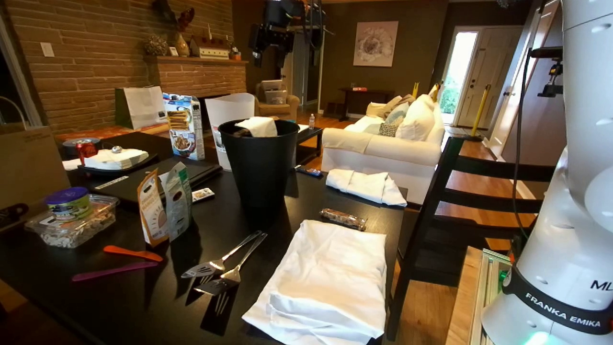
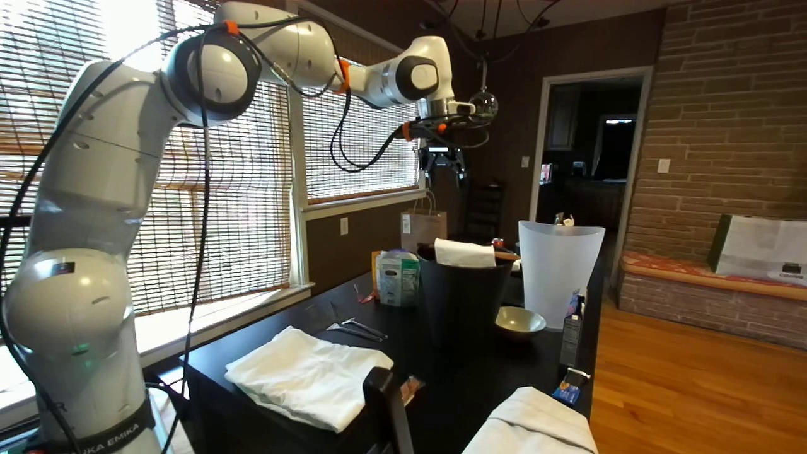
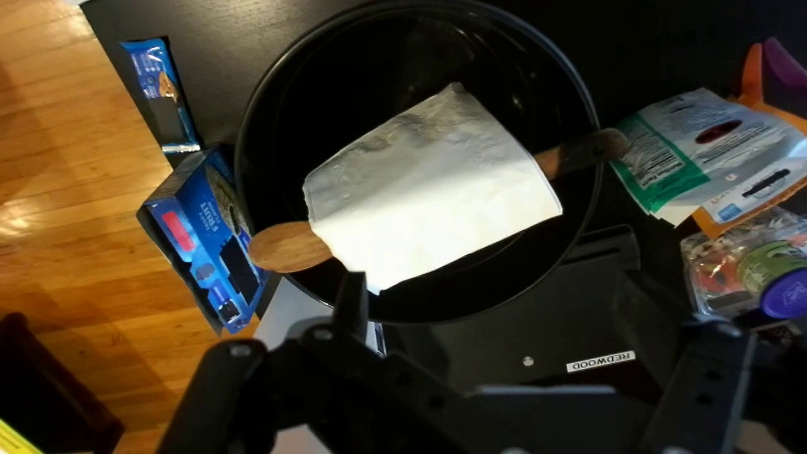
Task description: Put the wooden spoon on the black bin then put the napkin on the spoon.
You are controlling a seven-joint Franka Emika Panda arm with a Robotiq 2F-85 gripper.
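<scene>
White, thin, paper or cloth uncertain: napkin (image 3: pixel 435 192) laid over wooden spoon (image 3: pixel 289 247), which bridges the mouth of the black bin (image 1: pixel 261 167) on the dark tabletop (image 1: pixel 158 306). Likely light, limp, quick to slide off the stiffer wood; pinch a free corner if lifting is needed. Fingers (image 3: pixel 351 302) wide apart, nothing between them, well above.

You have the fingers (image 3: pixel 350 304) spread, near; beyond, the wooden spoon (image 3: pixel 289 247) lies left to right across the black bin (image 3: pixel 302 110), the napkin (image 3: pixel 432 192) covering the spoon's middle. A blue box (image 3: pixel 203 243) sits left, a pouch (image 3: pixel 712 145) right.
</scene>
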